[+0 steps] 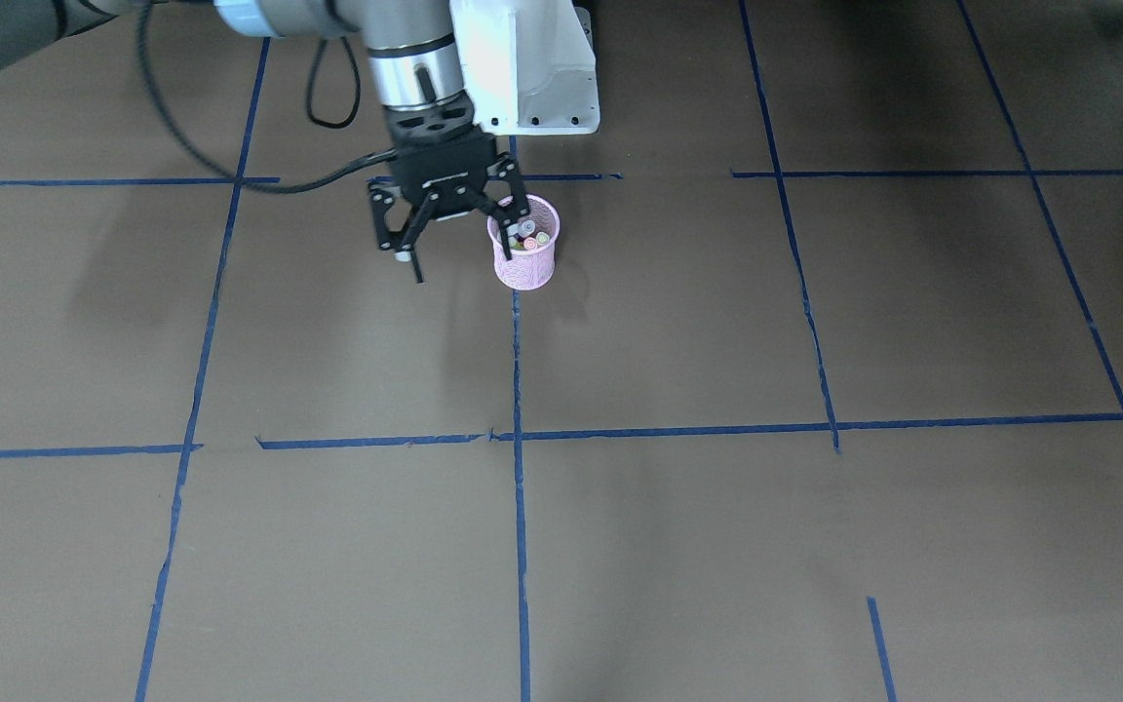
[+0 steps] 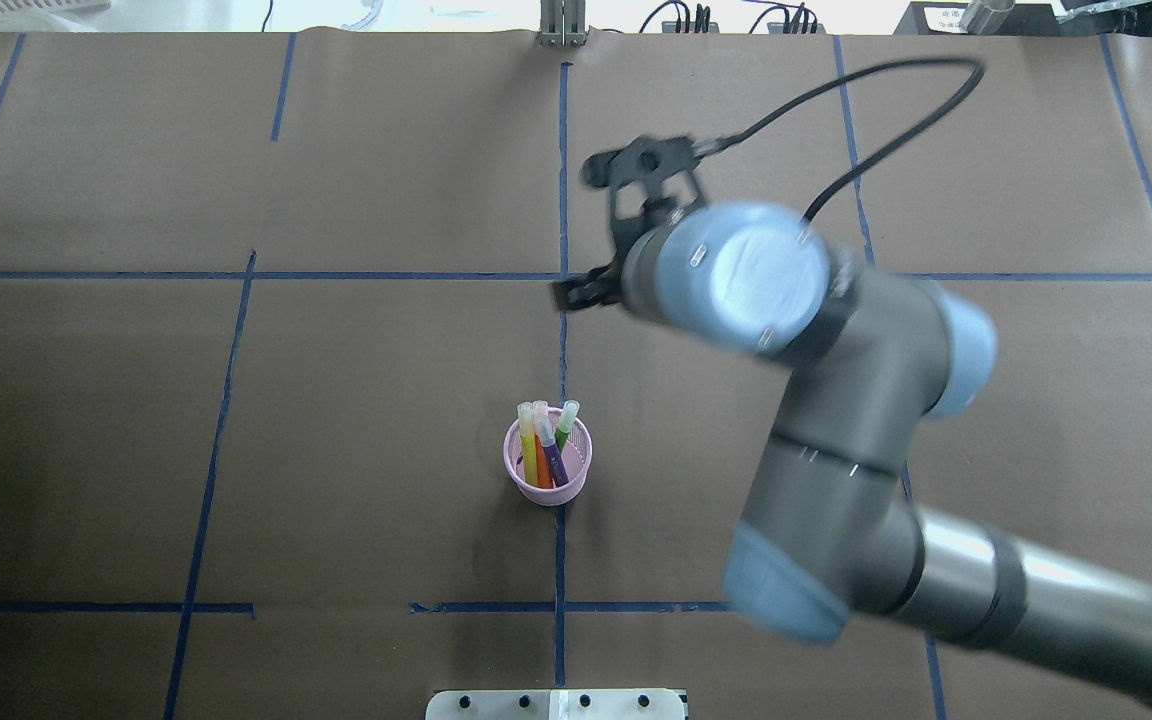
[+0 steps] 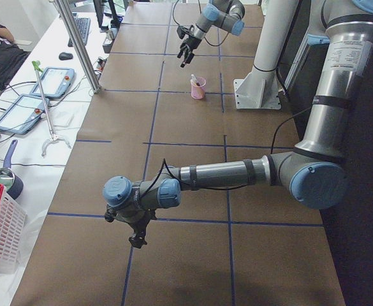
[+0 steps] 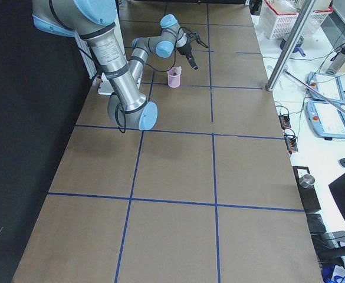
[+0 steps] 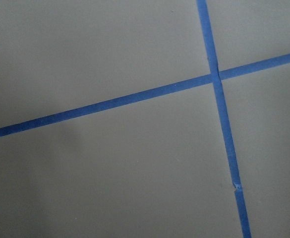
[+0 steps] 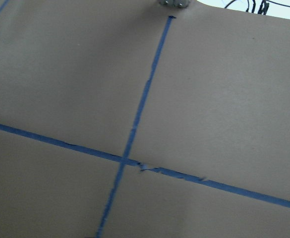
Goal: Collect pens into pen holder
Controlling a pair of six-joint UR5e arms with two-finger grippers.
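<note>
Pink pen holder (image 1: 525,268) upright on the bench's middle tape line, nearer the robot-side edge, pens (image 2: 546,455) standing inside; right gripper (image 1: 464,255) hangs empty, jaws spread, apart toward the far edge; left gripper (image 3: 135,237) near the bench's left end, grip can't be told.

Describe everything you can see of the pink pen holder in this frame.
The pen holder is a small pink cup of wire mesh, round, slightly wider at the rim. It stands upright on the brown paper-covered table, its base over a blue tape line. Inside it lean pens, orange, purple and green among them, their pale caps sticking above the rim. Only the table and pens touch it; the right gripper, jaws open, hangs clear of it.
</note>
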